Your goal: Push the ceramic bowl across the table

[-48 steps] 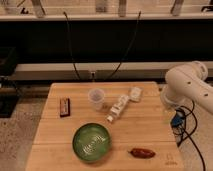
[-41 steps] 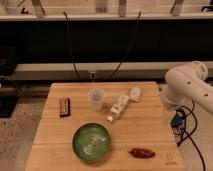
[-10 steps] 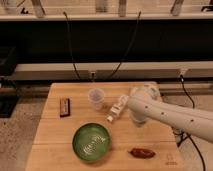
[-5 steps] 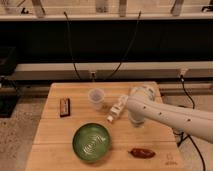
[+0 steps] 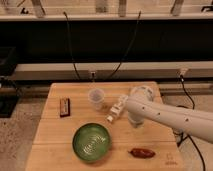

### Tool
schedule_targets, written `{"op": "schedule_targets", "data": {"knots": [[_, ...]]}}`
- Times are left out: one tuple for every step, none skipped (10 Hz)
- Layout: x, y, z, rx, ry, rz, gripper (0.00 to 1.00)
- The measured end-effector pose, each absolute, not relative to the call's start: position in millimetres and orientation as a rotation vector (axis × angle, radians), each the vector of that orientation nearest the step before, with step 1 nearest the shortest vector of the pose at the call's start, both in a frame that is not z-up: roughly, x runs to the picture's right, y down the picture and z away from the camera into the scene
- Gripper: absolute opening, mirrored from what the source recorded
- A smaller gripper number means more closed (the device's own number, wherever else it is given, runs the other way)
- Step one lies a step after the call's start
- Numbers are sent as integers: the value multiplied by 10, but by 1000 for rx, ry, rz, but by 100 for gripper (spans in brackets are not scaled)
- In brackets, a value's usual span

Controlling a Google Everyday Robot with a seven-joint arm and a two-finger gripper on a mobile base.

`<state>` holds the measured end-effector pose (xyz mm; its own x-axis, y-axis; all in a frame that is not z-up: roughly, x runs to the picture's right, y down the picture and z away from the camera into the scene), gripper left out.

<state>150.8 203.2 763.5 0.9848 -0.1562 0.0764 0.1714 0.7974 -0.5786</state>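
One glossy round bowl point(image 5: 92, 142) near gripper point(image 5: 135, 122)

End effector point(image 5: 135, 121) hovers over table point(image 5: 50, 130), right of ceramic bowl point(image 5: 92, 142).

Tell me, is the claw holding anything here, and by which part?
It cannot be told. The claw sits low over the table, to the right of the ceramic bowl and apart from it.

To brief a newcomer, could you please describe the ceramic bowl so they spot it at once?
On the wooden table, near the front edge and left of centre, sits the ceramic bowl; the gripper hangs behind it to the right. It is wide, glossy green with pale rings, far bigger than the translucent cup behind it.
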Motion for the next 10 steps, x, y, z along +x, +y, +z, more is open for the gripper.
{"op": "schedule_targets", "data": {"knots": [[1500, 2036, 7642, -624, -27, -176, 80], [1492, 2045, 7654, -625, -30, -175, 76], [1486, 2052, 7659, -627, -34, -176, 70], [1477, 2061, 7667, -629, -39, -176, 59], [1466, 2065, 7675, -630, -43, -175, 51], [1450, 2067, 7679, -630, -45, -176, 45], [1440, 2078, 7689, -633, -49, -174, 47], [1435, 2082, 7695, -633, -51, -173, 51], [1423, 2093, 7711, -637, -58, -174, 52], [1418, 2121, 7727, -643, -64, -184, 46]]}}
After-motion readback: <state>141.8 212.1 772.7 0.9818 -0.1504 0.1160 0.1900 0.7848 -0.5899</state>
